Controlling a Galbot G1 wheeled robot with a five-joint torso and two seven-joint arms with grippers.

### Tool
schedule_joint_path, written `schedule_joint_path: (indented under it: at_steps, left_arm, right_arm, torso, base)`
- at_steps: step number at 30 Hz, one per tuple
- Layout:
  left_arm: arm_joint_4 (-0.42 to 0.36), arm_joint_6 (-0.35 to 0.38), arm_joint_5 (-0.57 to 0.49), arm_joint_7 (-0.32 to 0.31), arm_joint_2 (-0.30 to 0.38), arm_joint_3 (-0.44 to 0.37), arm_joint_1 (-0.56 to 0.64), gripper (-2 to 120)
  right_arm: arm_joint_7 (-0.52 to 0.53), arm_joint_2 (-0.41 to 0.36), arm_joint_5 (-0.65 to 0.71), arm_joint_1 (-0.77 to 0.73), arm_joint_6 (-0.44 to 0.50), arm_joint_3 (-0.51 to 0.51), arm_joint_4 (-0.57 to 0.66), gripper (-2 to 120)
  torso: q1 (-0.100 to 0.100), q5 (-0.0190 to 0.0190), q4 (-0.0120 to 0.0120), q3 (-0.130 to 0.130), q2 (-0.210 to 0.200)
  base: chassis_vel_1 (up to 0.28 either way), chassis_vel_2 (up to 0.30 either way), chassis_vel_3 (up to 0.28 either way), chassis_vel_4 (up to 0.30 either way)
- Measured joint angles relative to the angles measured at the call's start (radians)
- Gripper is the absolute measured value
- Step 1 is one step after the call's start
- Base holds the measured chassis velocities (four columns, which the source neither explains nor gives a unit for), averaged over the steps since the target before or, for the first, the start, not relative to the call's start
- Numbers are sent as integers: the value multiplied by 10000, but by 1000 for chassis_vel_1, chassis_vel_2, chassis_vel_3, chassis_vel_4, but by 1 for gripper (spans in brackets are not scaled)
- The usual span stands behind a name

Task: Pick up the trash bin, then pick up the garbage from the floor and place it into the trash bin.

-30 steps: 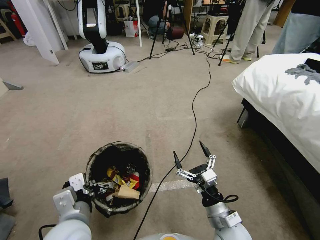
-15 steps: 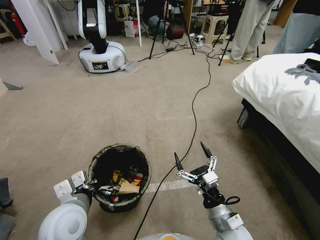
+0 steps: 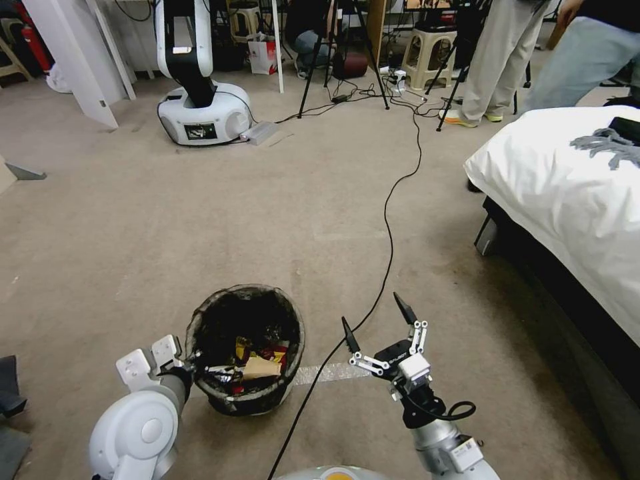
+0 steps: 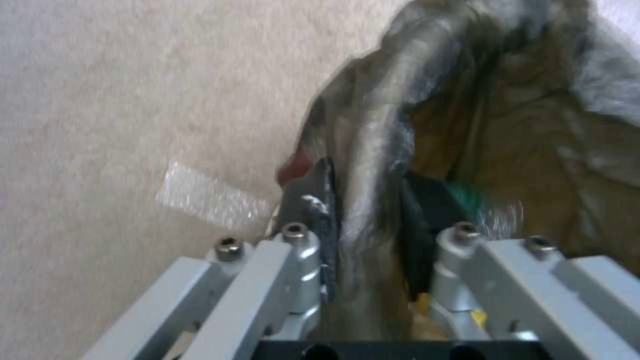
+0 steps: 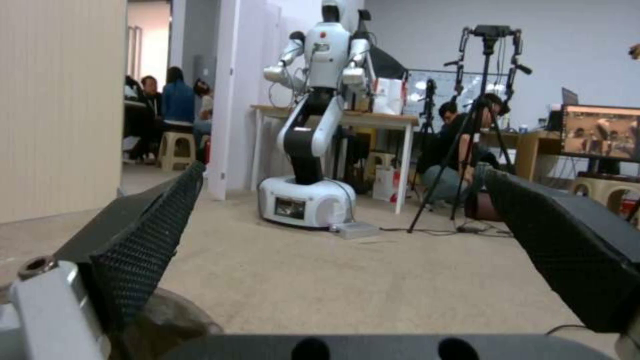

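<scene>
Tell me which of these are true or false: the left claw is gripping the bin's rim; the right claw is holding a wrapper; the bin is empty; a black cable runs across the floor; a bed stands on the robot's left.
1. The left gripper grips the rim of the trash bin. False: it is opening and letting go of the rim.
2. The right gripper holds a wrapper. False: it is open and holds nothing.
3. The bin is empty. False: garbage lies inside.
4. A black cable crosses the floor. True.
5. A bed stands on the robot's left. False: it is on the right.
</scene>
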Motion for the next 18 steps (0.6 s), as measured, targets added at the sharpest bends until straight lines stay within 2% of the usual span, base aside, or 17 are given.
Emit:
schedule_joint_path:
  at_steps: [2, 4, 5, 7, 9, 11, 13, 15, 17, 18]
  left_arm:
    - [25, -31, -1, 29, 8, -3, -30, 27]
    - [48, -94, -4, 90, 20, -3, -92, 37]
    - [48, -94, -4, 90, 20, -3, -92, 37]
    - [65, -170, -4, 168, 48, -11, -154, 49]
    - [64, -189, -3, 186, 58, -17, -165, 52]
    - [-11, -229, -3, 221, 91, -34, -175, 64]
    - [-37, -235, -3, 223, 95, -38, -175, 67]
    - [-152, -252, 1, 230, 104, -45, -159, 78]
    - [-201, -258, 2, 231, 103, -48, -148, 82]
    - [-292, -281, 2, 233, 104, -61, -136, 90]
  right_arm:
    - [-21, 2, -2, 0, 0, -4, -8, 100]
    - [-77, 4, -4, 2, 0, -12, -38, 100]
    - [-77, 4, -4, 2, 0, -12, -38, 100]
    - [-133, 5, -15, -28, 3, -14, -71, 100]
    - [-151, 7, -18, -36, 6, -14, -75, 100]
    - [-200, 19, -27, -50, 13, -23, -94, 100]
    - [-210, 24, -29, -51, 15, -24, -99, 100]
    - [-246, 31, -36, -52, 20, -31, -105, 100]
    - [-261, 35, -44, -54, 25, -32, -109, 100]
    - [-280, 38, -61, -67, 40, -34, -114, 100]
  torso:
    - [0, -4, 1, 0, 1]
    - [0, -2, 0, 0, 0]
    - [0, -2, 0, 0, 0]
    - [0, -3, 0, 0, 0]
    - [0, -3, 0, 0, 0]
    - [0, -2, 0, 0, 0]
    - [0, -3, 1, 0, 0]
    - [0, -3, 0, 0, 0]
    - [0, -3, 0, 0, 0]
    - [0, -3, 0, 0, 0]
  base:
    - [0, 0, 0, 0]
    - [0, 0, 0, 0]
    - [0, 0, 0, 0]
    - [0, 0, 0, 0]
    - [0, 0, 0, 0]
    - [0, 0, 0, 0]
    - [0, 0, 0, 0]
    - [0, 0, 0, 0]
    - [0, 0, 0, 0]
    - [0, 0, 0, 0]
